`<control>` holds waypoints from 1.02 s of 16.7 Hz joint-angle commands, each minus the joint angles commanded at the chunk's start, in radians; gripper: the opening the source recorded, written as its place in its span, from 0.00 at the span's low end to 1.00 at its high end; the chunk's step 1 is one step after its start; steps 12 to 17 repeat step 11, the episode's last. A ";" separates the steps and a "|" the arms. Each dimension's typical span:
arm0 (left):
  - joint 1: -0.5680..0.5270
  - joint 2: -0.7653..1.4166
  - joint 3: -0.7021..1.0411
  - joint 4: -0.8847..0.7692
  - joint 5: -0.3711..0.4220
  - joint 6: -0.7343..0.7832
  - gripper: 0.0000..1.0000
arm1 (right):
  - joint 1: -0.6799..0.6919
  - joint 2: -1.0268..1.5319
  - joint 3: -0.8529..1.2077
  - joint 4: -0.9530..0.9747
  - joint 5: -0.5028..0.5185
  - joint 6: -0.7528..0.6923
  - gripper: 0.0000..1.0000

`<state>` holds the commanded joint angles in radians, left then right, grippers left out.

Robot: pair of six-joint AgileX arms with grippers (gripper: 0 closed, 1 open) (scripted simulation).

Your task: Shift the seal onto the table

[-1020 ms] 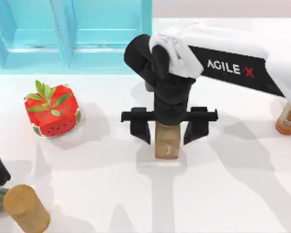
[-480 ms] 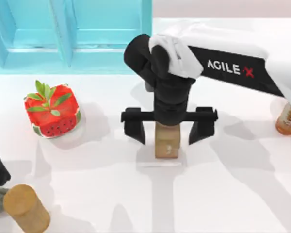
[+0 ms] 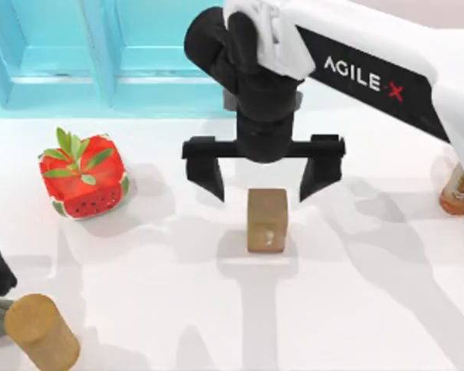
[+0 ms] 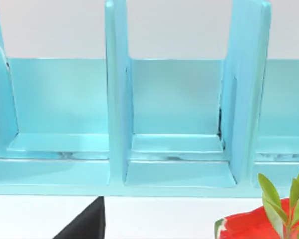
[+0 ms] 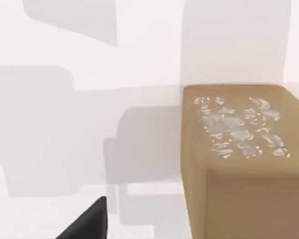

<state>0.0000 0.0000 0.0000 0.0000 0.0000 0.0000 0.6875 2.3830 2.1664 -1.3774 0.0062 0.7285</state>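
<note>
Our right gripper [image 3: 264,171] now hangs spread wide above the seal [image 3: 267,220], its two black fingers apart on either side and clear of the block. A second ago those fingers flanked the seal low down, right at its sides; half a second ago they had parted a little further; now the whole wrist has risen and drawn back toward the far edge of the table [image 3: 356,309], so nothing touches the stamp. We hold nothing in this hand.

The seal stands on the white table, roughly midway between its left and right edges. In the right wrist view the seal [image 5: 241,159] shows a tan top face speckled with a pale mark; it appears to rest flat on the surface, though its base lies outside that view.

We judge the placing done: the seal is released and stable, and what remains is only to pull the right arm away.

Further out, the watermelon cube [image 3: 83,176] sits toward the left edge, the wooden cylinder [image 3: 40,331] near the near-left corner, and the blue cabinet [image 3: 112,54] along the far edge. Our left arm stays parked at the left edge, facing the cabinet [image 4: 139,124].
</note>
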 joint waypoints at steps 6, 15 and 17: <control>0.000 0.000 0.000 0.000 0.000 0.000 1.00 | 0.001 0.051 0.421 -0.339 0.001 -0.009 1.00; 0.000 0.000 0.000 0.000 0.000 0.000 1.00 | -0.001 0.059 0.517 -0.433 0.001 -0.014 1.00; 0.000 0.000 0.000 0.000 0.000 0.000 1.00 | -0.001 0.059 0.517 -0.433 0.001 -0.014 1.00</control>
